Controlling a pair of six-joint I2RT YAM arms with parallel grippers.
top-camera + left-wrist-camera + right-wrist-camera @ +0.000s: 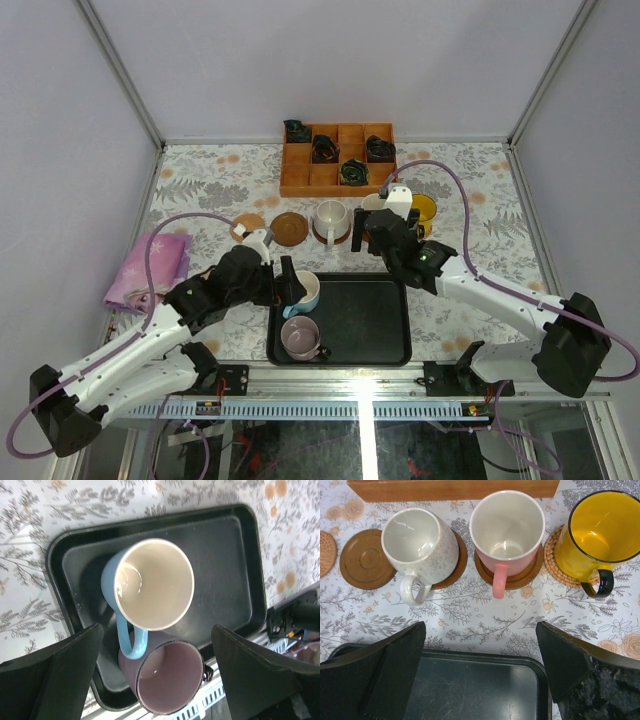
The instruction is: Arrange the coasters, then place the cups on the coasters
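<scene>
On the black tray (372,325) stand a light blue cup (304,290) and a mauve-grey cup (300,338). My left gripper (288,282) hovers open over them. Its fingers (60,680) are at the blue cup without touching it, and the mauve cup lies nearer the front of the tray. My right gripper (480,675) stands open and empty beyond the tray's far edge (480,690), by the pink cup. The cream cup (420,547), pink cup (506,525) and yellow cup (600,530) each sit on a coaster. An empty dark brown coaster (362,560) and a tan coaster (326,552) lie to their left.
An orange wooden grid box (337,158) with dark bundles stands behind the cup row. A pink cloth (150,268) lies at the left edge of the table. The metal frame rail (330,385) runs along the near edge.
</scene>
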